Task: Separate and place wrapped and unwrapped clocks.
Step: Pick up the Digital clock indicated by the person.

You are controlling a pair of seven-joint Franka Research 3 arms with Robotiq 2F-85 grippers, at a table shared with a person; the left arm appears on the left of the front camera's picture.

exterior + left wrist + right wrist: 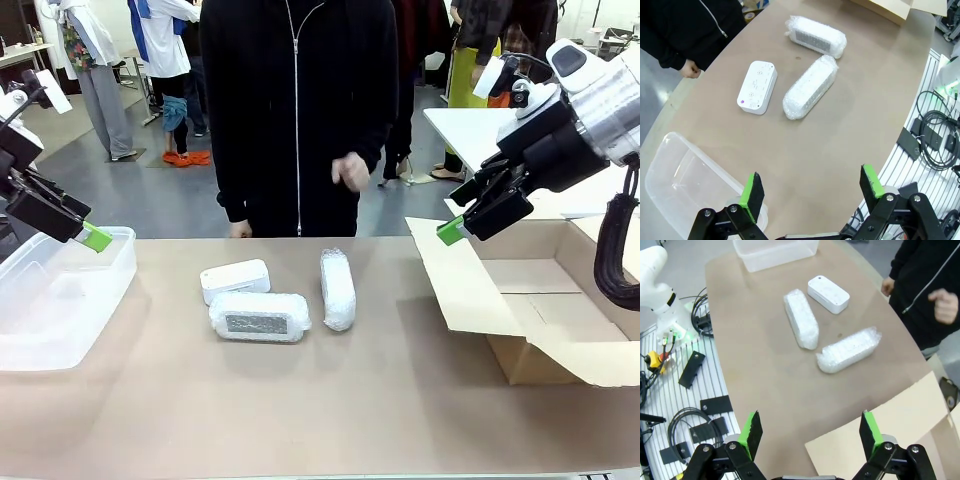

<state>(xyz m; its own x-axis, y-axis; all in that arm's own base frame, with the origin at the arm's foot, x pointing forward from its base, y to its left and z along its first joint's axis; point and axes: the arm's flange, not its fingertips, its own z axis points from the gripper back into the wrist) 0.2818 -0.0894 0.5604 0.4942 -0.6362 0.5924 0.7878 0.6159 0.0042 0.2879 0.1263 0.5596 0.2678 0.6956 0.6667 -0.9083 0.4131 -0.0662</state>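
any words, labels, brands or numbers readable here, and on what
No text is readable.
bare white clock: small coloured mark near one end, too small to read.
wrapped clock nearest the robot: grey panel under the bubble wrap, nothing legible.

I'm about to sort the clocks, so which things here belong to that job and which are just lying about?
Job: bare white clock, nearer wrapped clock, right-hand wrapped clock, probably the clear bin and cardboard box.
Lying about: cables, black brackets.
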